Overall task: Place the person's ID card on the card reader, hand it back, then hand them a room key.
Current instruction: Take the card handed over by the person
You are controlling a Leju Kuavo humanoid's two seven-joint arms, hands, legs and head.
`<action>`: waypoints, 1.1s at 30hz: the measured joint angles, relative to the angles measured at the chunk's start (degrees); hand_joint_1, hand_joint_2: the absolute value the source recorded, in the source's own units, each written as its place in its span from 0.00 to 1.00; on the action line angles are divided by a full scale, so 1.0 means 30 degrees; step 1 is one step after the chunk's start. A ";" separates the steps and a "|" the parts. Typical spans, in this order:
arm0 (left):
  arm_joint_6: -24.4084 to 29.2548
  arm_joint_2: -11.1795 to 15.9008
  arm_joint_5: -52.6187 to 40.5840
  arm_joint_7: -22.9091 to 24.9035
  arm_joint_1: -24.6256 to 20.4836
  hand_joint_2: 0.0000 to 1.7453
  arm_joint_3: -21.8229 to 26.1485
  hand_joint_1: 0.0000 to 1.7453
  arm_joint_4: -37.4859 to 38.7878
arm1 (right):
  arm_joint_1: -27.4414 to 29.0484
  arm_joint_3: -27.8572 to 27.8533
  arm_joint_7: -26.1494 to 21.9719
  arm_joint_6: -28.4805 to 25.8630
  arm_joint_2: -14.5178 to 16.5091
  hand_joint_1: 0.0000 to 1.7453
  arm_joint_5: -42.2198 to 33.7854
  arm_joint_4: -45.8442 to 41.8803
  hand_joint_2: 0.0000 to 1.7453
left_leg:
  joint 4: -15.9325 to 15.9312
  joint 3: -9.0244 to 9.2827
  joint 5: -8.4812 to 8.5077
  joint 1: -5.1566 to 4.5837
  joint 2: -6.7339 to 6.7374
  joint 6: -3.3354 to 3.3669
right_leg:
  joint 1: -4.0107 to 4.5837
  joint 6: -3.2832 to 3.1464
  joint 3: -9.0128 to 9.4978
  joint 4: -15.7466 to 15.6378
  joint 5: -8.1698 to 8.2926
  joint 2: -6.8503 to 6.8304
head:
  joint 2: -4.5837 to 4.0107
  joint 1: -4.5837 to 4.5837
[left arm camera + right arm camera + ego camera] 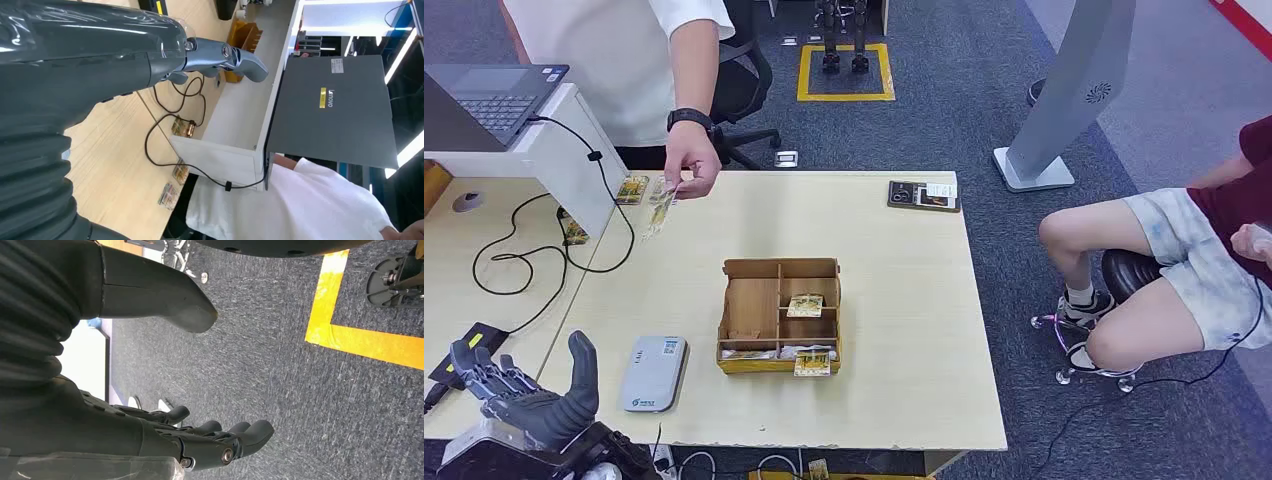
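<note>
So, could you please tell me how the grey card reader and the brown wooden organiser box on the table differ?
The flat grey card reader is a low, closed slab with rounded corners, while the brown wooden organiser box stands taller, open-topped and split into compartments. The reader's top carries only small labels; the box holds cards. The reader lies nearer the robot's raised left hand. Both rest on the light wooden table.

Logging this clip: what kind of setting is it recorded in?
Probably a mock hotel check-in desk set up in an office or lab. A light wooden table carries a card reader and a wooden organizer box with cards, beside a raised counter with a laptop; yellow floor tape marks the grey carpet.
</note>
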 joint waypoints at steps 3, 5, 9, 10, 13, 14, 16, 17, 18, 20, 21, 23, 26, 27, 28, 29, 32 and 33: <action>0.0000 0.0005 -0.0296 -0.0002 -0.0004 1.00 -0.0002 0.00 0.0002 | 0.0000 0.0000 0.0000 0.0005 0.0000 0.00 0.0005 -0.0027 1.00 | 0.0000 0.0001 0.0000 0.0000 0.0000 0.0000 | 0.0000 0.0000 -0.0001 0.0000 0.0000 0.0000 | 0.0000 0.0002; 0.0000 0.0011 -0.0906 -0.0002 -0.0013 1.00 -0.0002 0.00 0.0018 | -0.0001 0.0000 0.0000 0.0031 0.0000 0.00 0.0020 -0.0042 1.00 | 0.0000 0.0002 0.0000 0.0000 0.0000 0.0000 | 0.0000 0.0000 -0.0004 -0.0001 0.0000 0.0000 | 0.0000 0.0000; 0.0000 0.0009 -0.2751 -0.0038 -0.0080 1.00 -0.0004 0.00 0.0182 | -0.0004 0.0000 0.0045 0.0133 0.0000 0.00 0.0162 -0.0044 1.00 | 0.0001 0.0003 0.0000 0.0000 0.0001 0.0000 | 0.0000 0.0000 -0.0012 -0.0003 0.0000 0.0003 | 0.0000 0.0000; 0.0000 0.0007 -0.3242 -0.0051 -0.0132 1.00 -0.0004 0.00 0.0248 | -0.0005 0.0002 0.0053 0.0175 0.0000 0.00 0.0221 -0.0044 1.00 | 0.0002 0.0003 0.0000 0.0000 0.0002 0.0000 | 0.0000 0.0000 -0.0014 -0.0003 0.0000 0.0003 | 0.0000 -0.0002; 0.0002 0.0009 -0.4924 -0.0060 -0.0480 1.00 0.0007 0.00 0.0465 | -0.0015 0.0011 0.0073 0.0312 0.0000 0.00 0.0321 -0.0044 1.00 | 0.0002 0.0003 0.0000 0.0000 0.0002 0.0000 | 0.0000 0.0000 -0.0012 -0.0003 0.0001 0.0004 | 0.0000 -0.0002; 0.0004 0.0011 -0.5562 -0.0062 -0.0626 1.00 0.0022 0.00 0.0548 | -0.0018 0.0014 0.0078 0.0357 0.0000 0.00 0.0335 -0.0044 1.00 | 0.0002 0.0003 0.0000 0.0000 0.0002 0.0000 | 0.0000 0.0000 -0.0011 -0.0003 0.0001 0.0005 | 0.0000 -0.0002; 0.0009 0.0013 -0.6554 -0.0066 -0.0896 1.00 0.0069 0.00 0.0712 | -0.0022 0.0024 0.0089 0.0419 0.0000 0.00 0.0350 -0.0044 1.00 | 0.0002 0.0004 0.0001 0.0000 0.0003 0.0000 | 0.0000 0.0000 -0.0011 -0.0002 0.0002 0.0008 | 0.0000 -0.0002; 0.0011 0.0014 -0.6834 -0.0066 -0.1018 1.00 0.0102 0.00 0.0796 | -0.0024 0.0027 0.0102 0.0432 0.0000 0.00 0.0350 -0.0044 1.00 | 0.0002 0.0004 0.0001 0.0000 0.0003 0.0000 | 0.0000 0.0000 -0.0010 -0.0002 0.0002 0.0009 | 0.0000 -0.0002; 0.0013 0.0015 -0.6973 -0.0066 -0.1121 1.00 0.0135 0.00 0.0874 | -0.0026 0.0031 0.0118 0.0434 0.0000 0.00 0.0350 -0.0044 1.00 | 0.0002 0.0004 0.0001 0.0000 0.0003 0.0000 | 0.0000 0.0000 -0.0010 -0.0002 0.0002 0.0009 | 0.0000 0.0000; 0.0015 0.0015 -0.7076 -0.0066 -0.1258 1.00 0.0195 0.00 0.1027 | -0.0030 0.0035 0.0144 0.0434 0.0000 0.00 0.0350 -0.0044 1.00 | 0.0003 0.0005 0.0001 0.0000 0.0004 0.0000 | 0.0000 0.0000 -0.0011 -0.0002 0.0002 0.0010 | 0.0000 0.0000; 0.0015 0.0015 -0.7100 -0.0066 -0.1309 1.00 0.0215 0.00 0.1098 | -0.0030 0.0036 0.0149 0.0434 0.0000 0.00 0.0350 -0.0044 1.00 | 0.0003 0.0004 0.0001 0.0000 0.0003 0.0000 | 0.0000 0.0000 -0.0011 -0.0002 0.0002 0.0010 | 0.0000 0.0002; 0.0015 0.0015 -0.7125 -0.0066 -0.1409 1.00 0.0250 0.00 0.1228 | -0.0032 0.0040 0.0153 0.0434 0.0000 0.00 0.0350 -0.0044 1.00 | 0.0003 0.0003 0.0000 0.0000 0.0003 0.0000 | 0.0000 0.0000 -0.0011 -0.0002 0.0002 0.0010 | 0.0000 -0.0002; 0.0015 0.0020 -0.7129 -0.0066 -0.1493 1.00 0.0288 0.00 0.1353 | -0.0032 0.0044 0.0155 0.0434 0.0000 0.00 0.0350 -0.0044 1.00 | 0.0003 0.0003 0.0000 0.0000 0.0003 0.0000 | 0.0000 0.0000 -0.0013 -0.0002 0.0001 0.0011 | 0.0000 -0.0004; 0.0015 0.0022 -0.7129 -0.0066 -0.1496 1.00 0.0291 0.00 0.1375 | -0.0032 0.0046 0.0157 0.0434 0.0000 0.00 0.0350 -0.0044 1.00 | 0.0003 0.0003 0.0000 0.0000 0.0003 0.0000 | 0.0000 0.0000 -0.0013 -0.0002 0.0001 0.0010 | 0.0000 -0.0002; 0.0015 0.0022 -0.7129 -0.0066 -0.1499 1.00 0.0293 0.00 0.1402 | -0.0033 0.0048 0.0157 0.0434 0.0000 0.00 0.0350 -0.0044 1.00 | 0.0003 0.0003 0.0000 0.0000 0.0003 0.0000 | 0.0000 0.0000 -0.0013 -0.0003 0.0001 0.0010 | 0.0000 -0.0002; 0.0014 0.0022 -0.7129 -0.0066 -0.1503 1.00 0.0297 0.00 0.1432 | -0.0033 0.0049 0.0155 0.0434 0.0000 0.00 0.0350 -0.0044 1.00 | 0.0003 0.0003 0.0000 0.0000 0.0003 0.0000 | 0.0000 -0.0001 -0.0013 -0.0003 0.0001 0.0010 | 0.0000 -0.0002; 0.0015 0.0022 -0.7150 -0.0066 -0.1510 1.00 0.0302 0.00 0.1484 | -0.0032 0.0051 0.0142 0.0434 0.0000 0.00 0.0350 -0.0044 1.00 | 0.0003 0.0003 0.0000 0.0000 0.0004 0.0000 | 0.0000 0.0000 -0.0014 -0.0003 0.0001 0.0010 | 0.0000 -0.0002; 0.0015 0.0020 -0.7227 -0.0066 -0.1511 1.00 0.0304 0.00 0.1488 | -0.0032 0.0053 0.0142 0.0435 0.0000 0.00 0.0352 -0.0044 1.00 | 0.0003 0.0003 0.0000 0.0000 0.0004 0.0000 | 0.0000 0.0000 -0.0014 -0.0003 0.0001 0.0010 | 0.0000 -0.0002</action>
